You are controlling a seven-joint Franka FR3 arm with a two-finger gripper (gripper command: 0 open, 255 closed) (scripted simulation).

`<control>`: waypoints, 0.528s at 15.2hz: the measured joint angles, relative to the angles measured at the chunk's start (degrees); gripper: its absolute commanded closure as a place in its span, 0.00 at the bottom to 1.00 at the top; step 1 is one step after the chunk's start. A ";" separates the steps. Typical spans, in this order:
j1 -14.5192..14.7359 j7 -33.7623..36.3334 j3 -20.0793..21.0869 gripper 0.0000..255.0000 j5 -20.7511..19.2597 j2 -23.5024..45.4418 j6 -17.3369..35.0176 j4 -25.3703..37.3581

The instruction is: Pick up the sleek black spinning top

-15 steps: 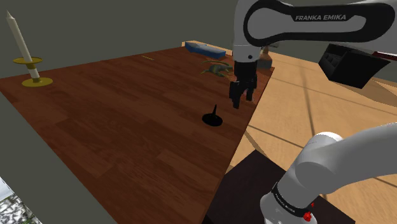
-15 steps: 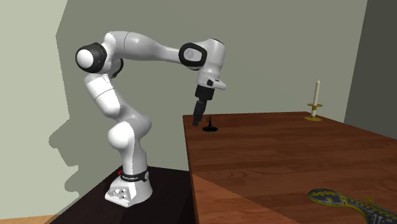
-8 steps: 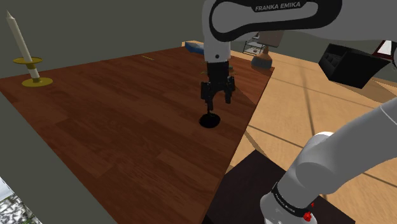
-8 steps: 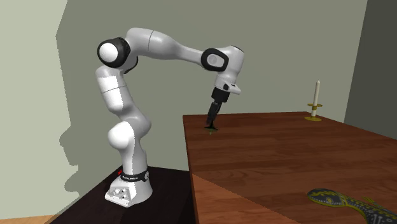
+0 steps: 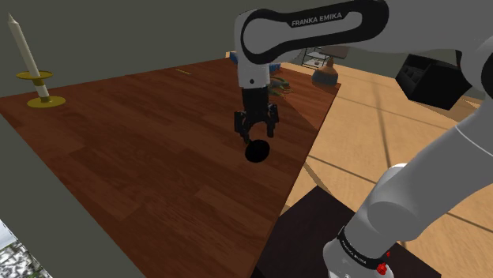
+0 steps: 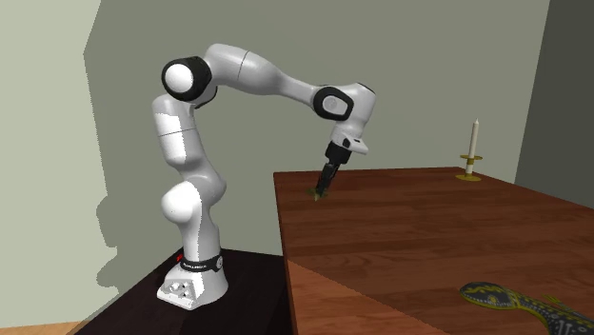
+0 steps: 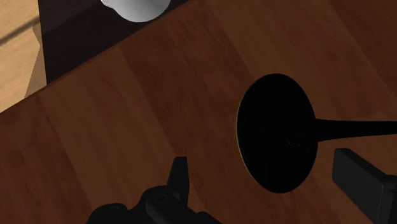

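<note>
Fingers [image 7: 180, 184] spread wide, two of them, both black, clasping nothing! The gripper [image 7: 261, 159] hangs low over the black spinning top [image 7: 277, 133], one finger on either side of it, and a gap shows at each. Just one top in play, and it sits on the dark wooden table [image 5: 142, 150], close to the edge facing the stand [image 5: 304, 237].

From the wrist, the top's round disc faces the camera. Its thin stem, the long axis, runs from the disc's middle out past the tip of one finger. From the shoulder, the gripper stands right over the disc and covers the stem, so whether it stands upright or leans cannot be told there. From the second exterior view, the white arm [image 6: 267, 86] reaches over and the gripper comes down at a slant to the top, by the table's corner.

Well apart from all this: one white candle [image 5: 24, 47] in one yellow holder at a far corner, and one patterned lizard figure [image 6: 490, 293] at the other end.
</note>
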 measured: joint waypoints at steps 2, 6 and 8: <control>-0.05 -0.16 0.00 0.00 -0.08 0.39 1.29 -0.92; 0.06 -0.14 0.12 1.00 0.71 0.25 1.95 -0.79; 0.10 -0.09 0.18 1.00 0.40 0.34 1.89 -0.66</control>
